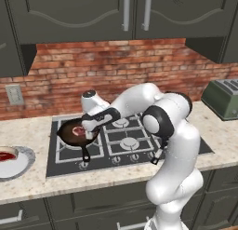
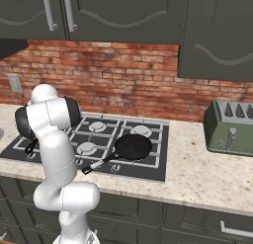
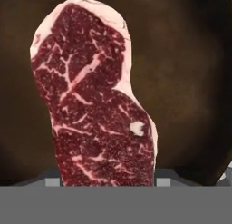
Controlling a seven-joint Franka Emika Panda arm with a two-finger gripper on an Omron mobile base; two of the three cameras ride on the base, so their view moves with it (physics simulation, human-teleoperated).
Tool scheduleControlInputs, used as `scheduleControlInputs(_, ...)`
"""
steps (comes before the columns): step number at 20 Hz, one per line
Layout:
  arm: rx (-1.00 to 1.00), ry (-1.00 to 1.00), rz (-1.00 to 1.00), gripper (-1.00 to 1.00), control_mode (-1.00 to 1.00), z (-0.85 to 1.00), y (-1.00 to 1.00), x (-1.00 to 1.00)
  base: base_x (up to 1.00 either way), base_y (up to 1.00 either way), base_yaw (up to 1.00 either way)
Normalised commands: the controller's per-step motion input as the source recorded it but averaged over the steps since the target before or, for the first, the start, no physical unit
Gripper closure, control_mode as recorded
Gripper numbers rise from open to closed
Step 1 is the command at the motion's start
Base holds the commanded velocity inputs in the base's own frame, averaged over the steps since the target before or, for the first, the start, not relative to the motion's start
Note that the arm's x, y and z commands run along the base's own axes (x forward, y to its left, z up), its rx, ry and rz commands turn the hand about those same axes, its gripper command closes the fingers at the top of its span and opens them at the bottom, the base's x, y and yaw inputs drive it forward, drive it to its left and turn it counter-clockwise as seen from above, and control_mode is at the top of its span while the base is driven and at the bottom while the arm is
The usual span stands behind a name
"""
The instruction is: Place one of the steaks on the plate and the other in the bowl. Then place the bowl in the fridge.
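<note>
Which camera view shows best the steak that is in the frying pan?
The hand view: the steak shows close up, with marbling and fat rim clear. In the left base view it is a small red patch in the pan, beside the gripper.

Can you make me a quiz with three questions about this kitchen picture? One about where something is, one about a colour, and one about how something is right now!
1. Where is the pan steak?
A. On the toaster
B. In the black pan on the stove
C. On the floor

2. What colour is the toaster?
A. Green
B. Yellow
C. Pink

3. How is the plate right now?
A. Upside down
B. Stacked with bowls
C. Carrying a steak

Answers:
1. B: the hand view shows it held between the gripper fingers just above the dark bottom of the black pan, which sits on the stove.
2. A: the toaster at the right end of the counter is green.
3. C: the plate at the left edge carries the plate steak, red with a pale rim.
</note>
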Motion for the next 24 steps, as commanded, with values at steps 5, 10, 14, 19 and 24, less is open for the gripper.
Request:
scheduleControlInputs(5, 0.00, -0.11, 0.08, 1.00, -1.00, 0.98, 0.10, -0.22, 0.00, 0.00, 0.00)
scheduleControlInputs(10, 0.05, -0.12, 0.00, 1.00, -1.00, 0.69, -0.31, -0.91, 0.00, 0.00, 0.00)
scheduleControlInputs(14, 0.18, -0.18, 0.00, 1.00, -1.00, 0.60, -0.82, -1.00, 0.00, 0.00, 0.00)
scheduleControlInputs(19, 0.26, -0.14, 0.00, 1.00, -1.00, 0.66, -1.00, -0.97, 0.00, 0.00, 0.00)
scheduleControlInputs(24, 0.11, -0.02, 0.00, 1.00, -1.00, 0.30, -0.92, -0.92, 0.00, 0.00, 0.00)
